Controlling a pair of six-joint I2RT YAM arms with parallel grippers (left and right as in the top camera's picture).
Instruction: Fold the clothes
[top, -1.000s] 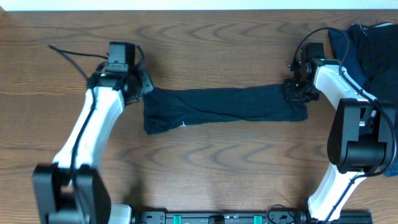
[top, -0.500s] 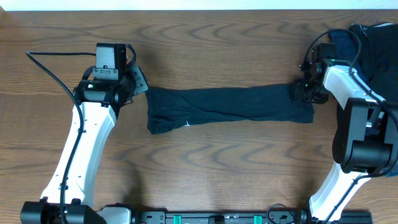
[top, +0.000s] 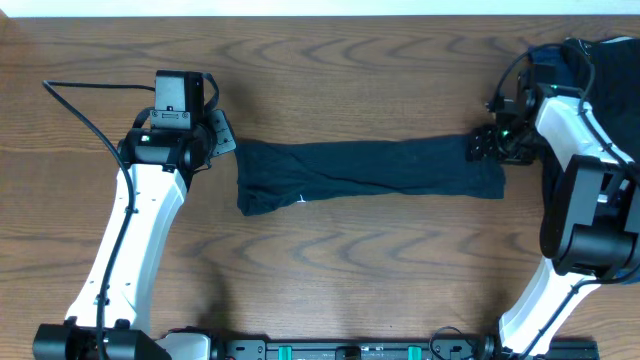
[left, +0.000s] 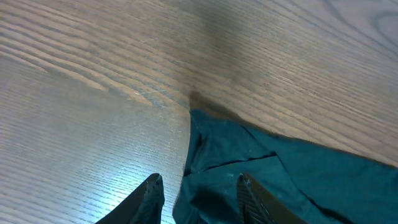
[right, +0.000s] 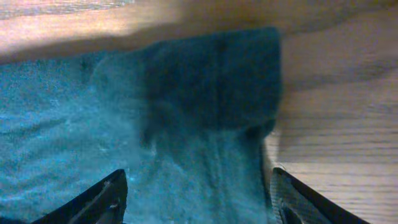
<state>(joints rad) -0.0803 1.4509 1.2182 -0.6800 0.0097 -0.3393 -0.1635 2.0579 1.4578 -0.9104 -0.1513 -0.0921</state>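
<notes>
**Long dark band across the worktop, both sets of fingers open at its ends**

The wood-grain worktop fills the overhead view, and its near edge is cut off behind the robot's base rail. The left arm reaches up from the near left, while the right arm bends in from the near right. The right arm's bulk covers part of what lies behind it.

Across the middle, running left to right, is the garment. It is a very dark band of fabric lying flat, and it is folded so narrow that sleeves or a collar cannot be made out.

In the far right corner sits a pile of clothes. It is dark and crumpled, sliced off by the picture's edge and partly hidden by the right arm, so there is no counting the pieces.

At the wrists, the left fingers stand apart just off the band's far left corner, gripping nothing, with the cloth edge and bare wood showing between them. The right fingers are spread wide over the band's right end, with the cloth lying loose below them. Only the tips show in either view.

There is one tiny white mark near the band's near left, too small to read.
</notes>
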